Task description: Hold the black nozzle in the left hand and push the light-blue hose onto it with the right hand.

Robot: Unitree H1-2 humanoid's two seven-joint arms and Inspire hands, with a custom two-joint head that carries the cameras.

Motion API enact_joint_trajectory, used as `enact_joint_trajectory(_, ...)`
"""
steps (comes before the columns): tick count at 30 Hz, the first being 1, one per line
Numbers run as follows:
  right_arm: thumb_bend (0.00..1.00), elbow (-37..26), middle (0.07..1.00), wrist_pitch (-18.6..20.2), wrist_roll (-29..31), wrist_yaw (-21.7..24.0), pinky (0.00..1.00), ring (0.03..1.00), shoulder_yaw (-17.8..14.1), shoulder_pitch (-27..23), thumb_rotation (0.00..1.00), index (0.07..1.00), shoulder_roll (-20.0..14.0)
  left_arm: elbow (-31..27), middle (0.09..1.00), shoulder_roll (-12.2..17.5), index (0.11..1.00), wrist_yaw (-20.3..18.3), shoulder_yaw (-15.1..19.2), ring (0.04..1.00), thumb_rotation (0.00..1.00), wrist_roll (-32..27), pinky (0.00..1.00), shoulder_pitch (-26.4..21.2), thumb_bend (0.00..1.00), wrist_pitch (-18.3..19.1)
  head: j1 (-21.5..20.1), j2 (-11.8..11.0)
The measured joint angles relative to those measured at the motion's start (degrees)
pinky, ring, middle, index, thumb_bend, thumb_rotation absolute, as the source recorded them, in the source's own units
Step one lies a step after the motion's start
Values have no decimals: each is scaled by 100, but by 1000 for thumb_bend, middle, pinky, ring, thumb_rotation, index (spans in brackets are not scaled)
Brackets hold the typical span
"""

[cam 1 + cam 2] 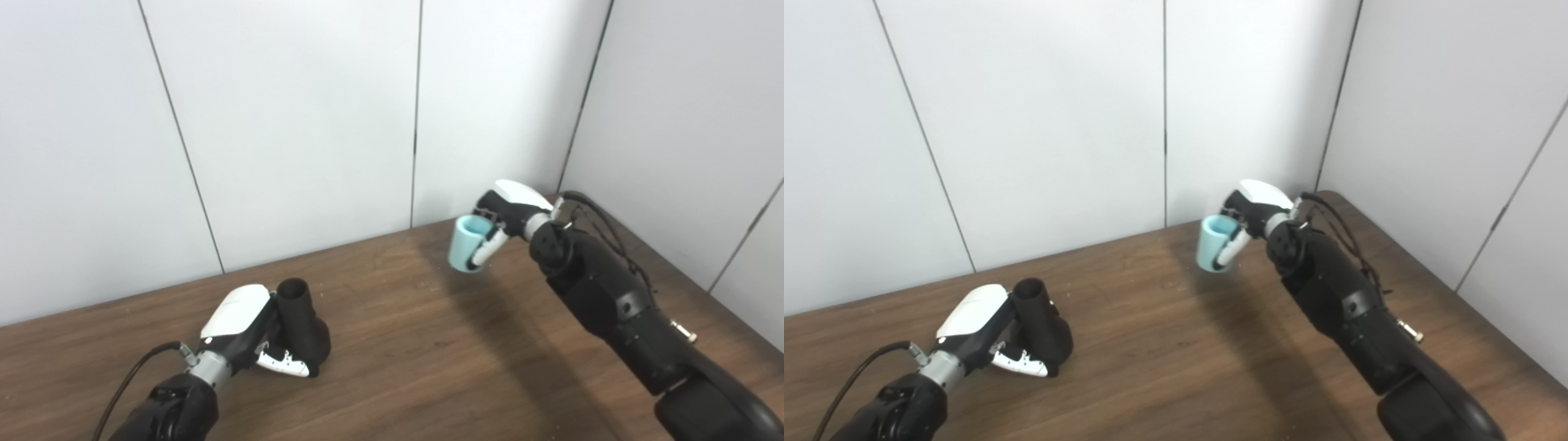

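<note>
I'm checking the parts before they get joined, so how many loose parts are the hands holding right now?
2. The black nozzle is in the left hand, low at the table's near left. The light-blue hose is in the right hand, raised toward the far right corner. No other parts show.

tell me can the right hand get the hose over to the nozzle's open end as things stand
Probably yes: the nozzle stands with its mouth up above the left hand, and only bare table lies between it and the hose in the right hand.

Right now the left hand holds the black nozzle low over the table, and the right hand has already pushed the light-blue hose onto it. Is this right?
Not quite. The light-blue hose is not on the black nozzle; the right hand holds it well apart, as the left eye view shows. The left hand does hold the nozzle low over the table.
</note>
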Motion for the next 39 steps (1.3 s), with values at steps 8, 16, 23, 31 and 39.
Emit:
enact_joint_trajectory(8,521,-1142,489,191,188,742,410,468,197,-329,0,457,393,-39,504,-24,474,-84,-72,517,0,1,609,-56,525,123,614,44)
enact_joint_trajectory(16,516,-1745,500,336,153,1381,428,499,390,-797,0,441,586,-68,506,-112,474,-181,-173,522,0,9,558,-140,525,340,1239,132)
enact_joint_trajectory(23,521,-1784,478,336,218,1646,371,460,442,-988,0,481,801,-71,452,-150,489,-189,-211,460,0,53,469,-169,528,465,1503,202)
enact_joint_trajectory(31,521,-1741,477,313,399,1725,365,459,572,-1302,0,482,1128,-211,466,-170,486,-210,-309,478,0,80,481,-177,528,739,1661,272)
enact_joint_trajectory(39,521,-1522,484,299,541,1727,368,443,686,-1305,0,488,1255,-336,427,-177,486,-321,-357,417,0,90,398,-198,527,976,1776,334)
